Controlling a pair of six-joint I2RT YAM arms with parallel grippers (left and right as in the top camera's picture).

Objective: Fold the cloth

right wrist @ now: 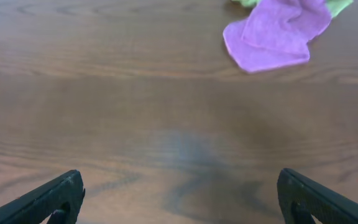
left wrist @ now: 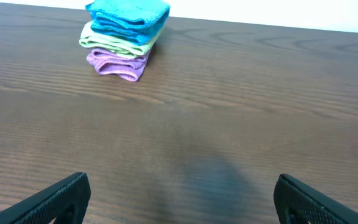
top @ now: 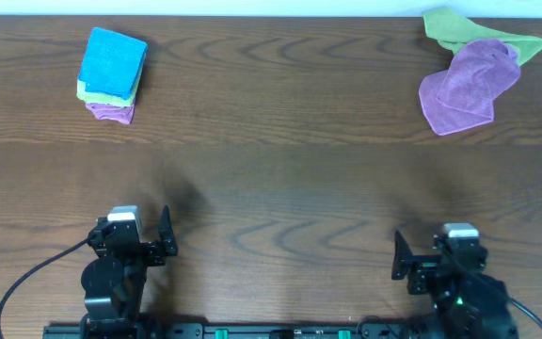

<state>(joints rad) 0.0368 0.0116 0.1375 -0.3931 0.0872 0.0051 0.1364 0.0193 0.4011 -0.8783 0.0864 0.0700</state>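
A crumpled purple cloth (top: 467,85) lies at the far right of the table, partly over a crumpled green cloth (top: 459,30); the purple one also shows in the right wrist view (right wrist: 278,34). A stack of folded cloths (top: 111,75), blue on green on purple, sits at the far left and shows in the left wrist view (left wrist: 125,38). My left gripper (left wrist: 179,199) is open and empty near the front left edge. My right gripper (right wrist: 179,199) is open and empty near the front right edge. Both are far from the cloths.
The dark wood table (top: 280,179) spans the view, with a pale wall along its far edge. The arm bases and a rail sit along the front edge (top: 280,330).
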